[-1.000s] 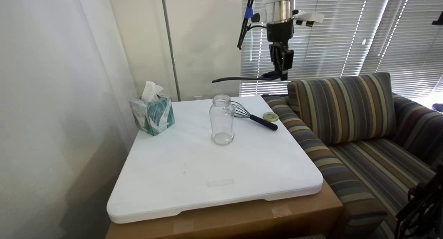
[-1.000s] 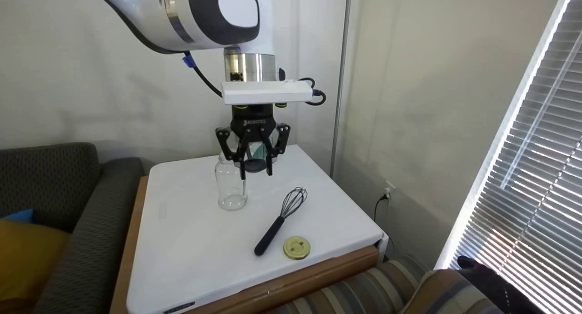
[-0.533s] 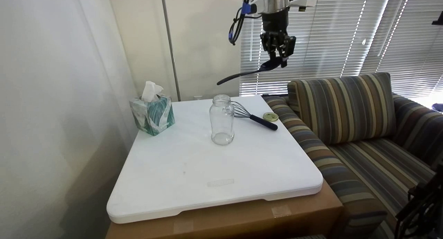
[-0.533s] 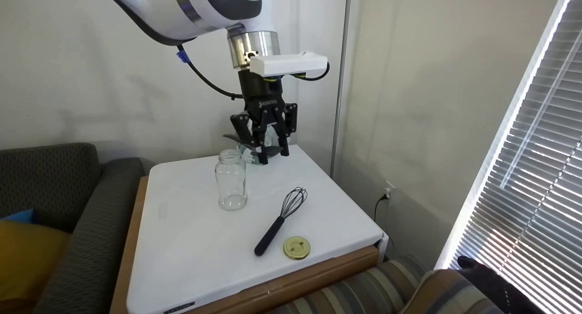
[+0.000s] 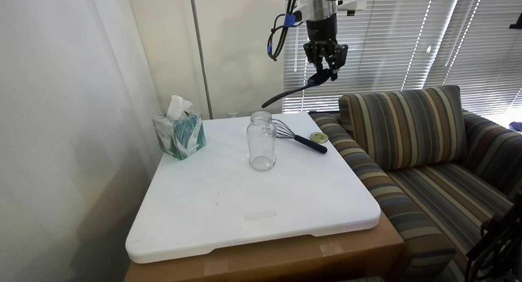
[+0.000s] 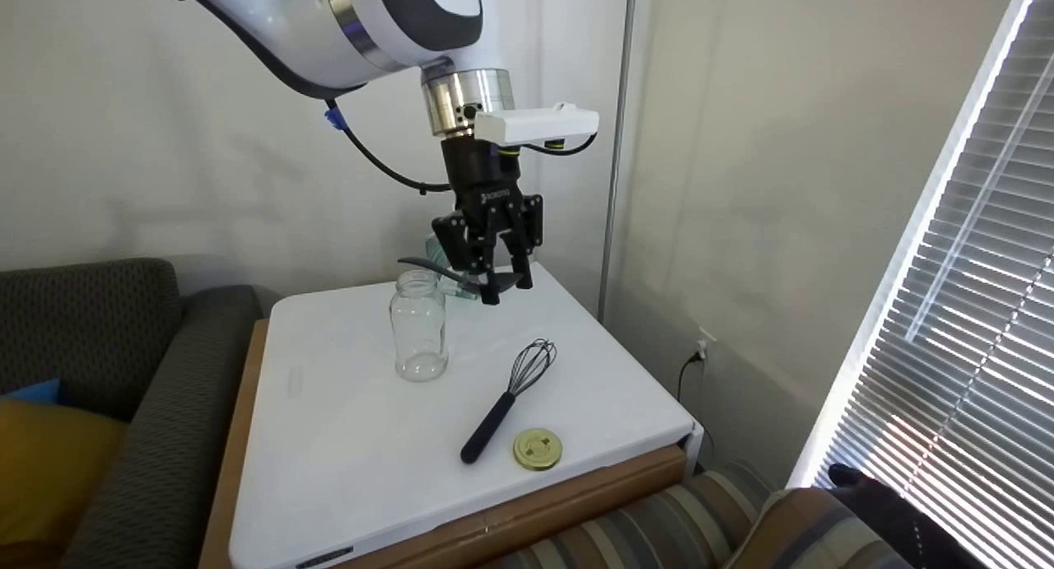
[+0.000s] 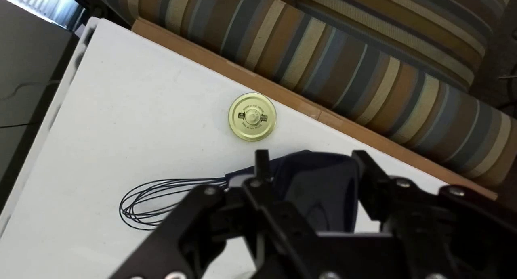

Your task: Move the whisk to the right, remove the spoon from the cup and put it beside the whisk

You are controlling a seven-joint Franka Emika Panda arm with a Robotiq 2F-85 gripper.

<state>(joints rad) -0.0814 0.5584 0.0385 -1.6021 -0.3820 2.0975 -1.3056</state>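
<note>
My gripper (image 5: 327, 72) is shut on the bowl of the black spoon (image 5: 285, 94), in the air above the table. The spoon's handle slopes down away from the gripper, its tip above and behind the cup's mouth in an exterior view. In the wrist view the spoon bowl (image 7: 323, 194) fills the gap between the fingers (image 7: 262, 162). The clear glass cup (image 6: 418, 330) stands upright on the table with nothing in it. The whisk (image 6: 492, 425) lies flat between the cup and the lid, below the gripper. In the wrist view, the spoon and gripper partly hide its handle (image 7: 244, 173).
A gold lid (image 6: 538, 450) lies by the whisk handle near the edge of the white table (image 5: 195, 200). A teal tissue box (image 5: 179, 137) stands at the wall side. A striped armchair (image 5: 403, 127) borders the table.
The gripper has risen and tilted with the spoon in it. The spoon has gone from nearly level to sloping, its handle tip lower. Cup, whisk and lid have not moved.
</note>
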